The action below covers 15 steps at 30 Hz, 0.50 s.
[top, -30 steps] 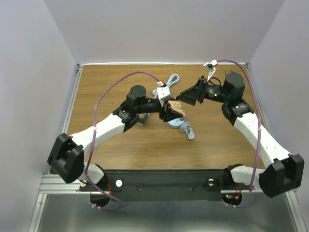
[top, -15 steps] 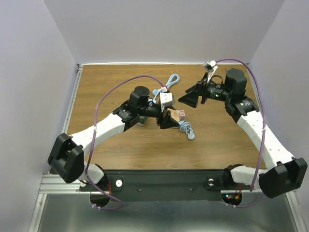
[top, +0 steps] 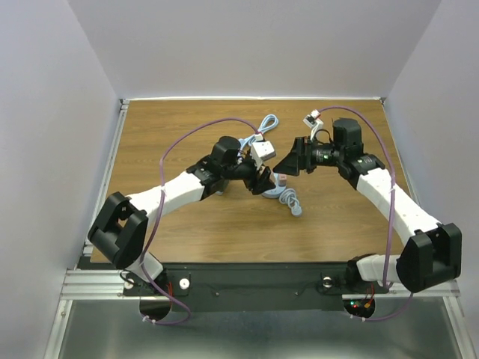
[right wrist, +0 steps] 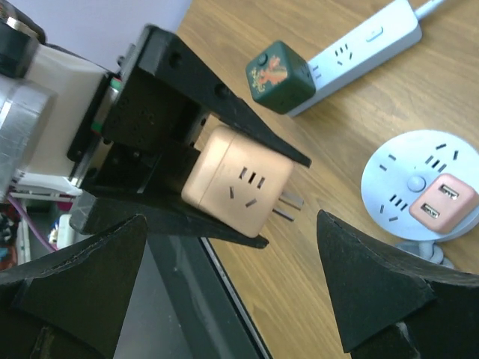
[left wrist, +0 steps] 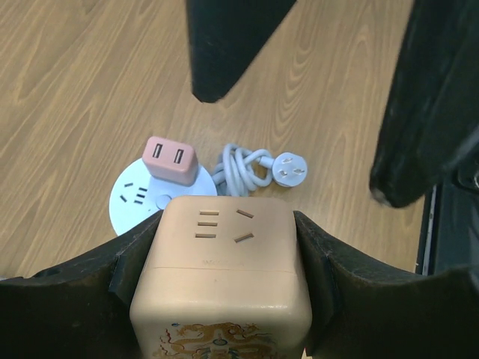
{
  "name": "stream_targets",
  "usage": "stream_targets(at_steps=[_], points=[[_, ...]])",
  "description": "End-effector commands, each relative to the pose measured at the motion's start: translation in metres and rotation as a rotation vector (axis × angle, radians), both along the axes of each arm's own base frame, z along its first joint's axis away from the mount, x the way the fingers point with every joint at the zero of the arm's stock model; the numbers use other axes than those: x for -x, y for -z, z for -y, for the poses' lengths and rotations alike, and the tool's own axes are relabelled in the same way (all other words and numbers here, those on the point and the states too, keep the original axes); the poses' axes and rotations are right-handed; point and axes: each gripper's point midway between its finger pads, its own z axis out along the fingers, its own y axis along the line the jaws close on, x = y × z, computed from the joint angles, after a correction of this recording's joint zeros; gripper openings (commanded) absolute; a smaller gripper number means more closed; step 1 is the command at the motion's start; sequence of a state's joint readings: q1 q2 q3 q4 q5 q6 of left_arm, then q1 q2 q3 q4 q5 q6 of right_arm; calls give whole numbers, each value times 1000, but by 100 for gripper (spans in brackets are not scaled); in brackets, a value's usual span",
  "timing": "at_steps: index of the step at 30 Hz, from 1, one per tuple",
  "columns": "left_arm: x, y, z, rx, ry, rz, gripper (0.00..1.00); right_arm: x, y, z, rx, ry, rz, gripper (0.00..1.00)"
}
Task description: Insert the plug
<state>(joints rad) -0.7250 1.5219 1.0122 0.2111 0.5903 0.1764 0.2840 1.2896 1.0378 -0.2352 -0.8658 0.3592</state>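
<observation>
My left gripper (left wrist: 224, 221) is shut on a tan cube adapter (left wrist: 224, 277), gripping its two sides. In the right wrist view the cube (right wrist: 228, 187) hangs above the wood with its metal prongs (right wrist: 288, 207) pointing towards a round white socket base (right wrist: 404, 176). That base (left wrist: 131, 202) holds a pink USB adapter (left wrist: 171, 158). My right gripper (right wrist: 232, 218) is open and empty, with its fingers either side of the held cube but apart from it. From above, the left gripper (top: 262, 179) and right gripper (top: 288, 161) face each other closely.
A white cable coil with a three-pin plug (left wrist: 288, 170) lies beside the round base. A white power strip (right wrist: 367, 37) with a green cube adapter (right wrist: 281, 75) on its end lies farther off. A light blue cable loop (top: 268, 123) lies behind the grippers.
The right arm has swung left and lower, closing in on the left gripper. The left wrist has turned and dropped slightly with the tan cube still held.
</observation>
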Motion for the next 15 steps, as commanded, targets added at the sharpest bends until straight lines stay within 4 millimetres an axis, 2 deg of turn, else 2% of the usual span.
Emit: stream_targets(at_steps=[1, 7, 10, 15], points=[[-17, -41, 12, 73, -22, 101, 0, 5, 6, -7, -5, -34, -13, 99], [-21, -34, 18, 33, -19, 76, 0, -1, 23, -13, 6, -31, -28, 99], [-25, -15, 19, -16, -47, 31, 0, -7, 35, -15, -1, -16, -44, 99], [-25, 9, 18, -70, -68, -12, 0, -2, 43, -22, -50, -59, -81, 99]])
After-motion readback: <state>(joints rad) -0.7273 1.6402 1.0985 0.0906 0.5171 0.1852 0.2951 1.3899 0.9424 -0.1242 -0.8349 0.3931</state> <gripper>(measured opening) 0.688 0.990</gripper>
